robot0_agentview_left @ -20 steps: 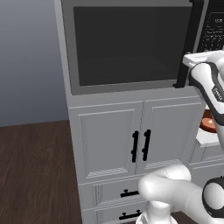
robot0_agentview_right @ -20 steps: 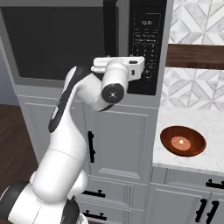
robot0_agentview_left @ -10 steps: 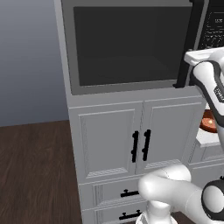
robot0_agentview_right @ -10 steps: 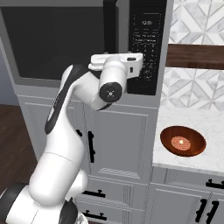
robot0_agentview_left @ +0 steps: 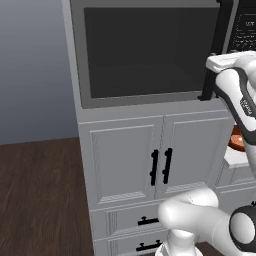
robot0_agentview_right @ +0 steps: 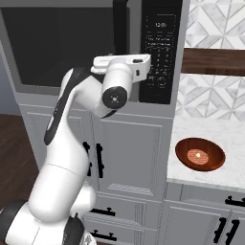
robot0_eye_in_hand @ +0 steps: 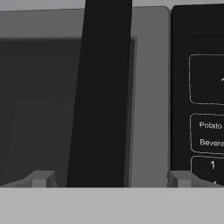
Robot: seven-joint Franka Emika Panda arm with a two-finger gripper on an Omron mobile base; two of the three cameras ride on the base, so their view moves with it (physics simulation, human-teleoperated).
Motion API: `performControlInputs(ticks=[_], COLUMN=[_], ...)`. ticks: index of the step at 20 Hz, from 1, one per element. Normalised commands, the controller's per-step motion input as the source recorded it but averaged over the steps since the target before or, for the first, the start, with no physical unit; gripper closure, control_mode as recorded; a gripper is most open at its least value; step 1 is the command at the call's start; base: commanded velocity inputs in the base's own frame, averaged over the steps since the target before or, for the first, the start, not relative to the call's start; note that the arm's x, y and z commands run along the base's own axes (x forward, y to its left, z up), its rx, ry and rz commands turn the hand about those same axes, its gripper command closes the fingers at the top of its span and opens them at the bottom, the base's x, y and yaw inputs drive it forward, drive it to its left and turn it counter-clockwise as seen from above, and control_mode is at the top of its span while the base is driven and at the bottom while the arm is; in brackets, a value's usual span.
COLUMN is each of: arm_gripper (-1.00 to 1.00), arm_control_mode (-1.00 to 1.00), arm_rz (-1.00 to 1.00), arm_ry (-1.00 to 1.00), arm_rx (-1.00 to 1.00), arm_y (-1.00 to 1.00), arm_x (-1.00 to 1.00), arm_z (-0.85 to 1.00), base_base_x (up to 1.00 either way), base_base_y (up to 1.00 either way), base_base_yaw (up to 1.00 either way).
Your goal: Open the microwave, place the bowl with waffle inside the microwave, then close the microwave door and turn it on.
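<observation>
Step one, opening the microwave (robot0_agentview_left: 150, 55): the microwave door (robot0_agentview_left: 142, 52) looks shut, flush with the grey frame.

Gripper (robot0_eye_in_hand: 111, 179) is spread to full width and holds nothing. In the hand view its two tips stand either side of the door's black vertical bar handle (robot0_eye_in_hand: 103, 92), handle between them but off-centre, nearer the left tip. Can't tell if the handle is in between the pads yet or just in front.

Bowl (robot0_agentview_right: 200, 154) with the waffle (robot0_agentview_right: 198, 155) in it sits on the white countertop (robot0_agentview_right: 191, 131) right of the microwave, toward the counter's front edge, well apart from the gripper.

Control panel (robot0_agentview_right: 160, 52) sits just right of the handle.

Next move, as I read it: ease forward until the handle is properly between the fingers, close on it, then pull along the door's arc, hinge presumably on the left edge. Main risk is a straight pull fighting the hinge and slipping off.
</observation>
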Motion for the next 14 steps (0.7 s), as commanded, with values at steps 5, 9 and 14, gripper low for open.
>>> performControlInputs(ticks=[5,9,14], arm_gripper=[-1.00,-1.00,-1.00], arm_control_mode=[-1.00,-1.00,-1.00], arm_rz=[-0.01,-0.08,-0.06], arm_ry=[0.00,0.00,0.00], arm_rx=[0.00,0.00,0.00], arm_y=[0.21,0.00,0.00], arm_x=[0.05,0.21,0.36], arm_z=[0.00,0.00,0.00], base_base_x=[0.00,0.00,0.00], base_base_y=[0.00,0.00,0.00], base_base_yaw=[0.00,0.00,0.00])
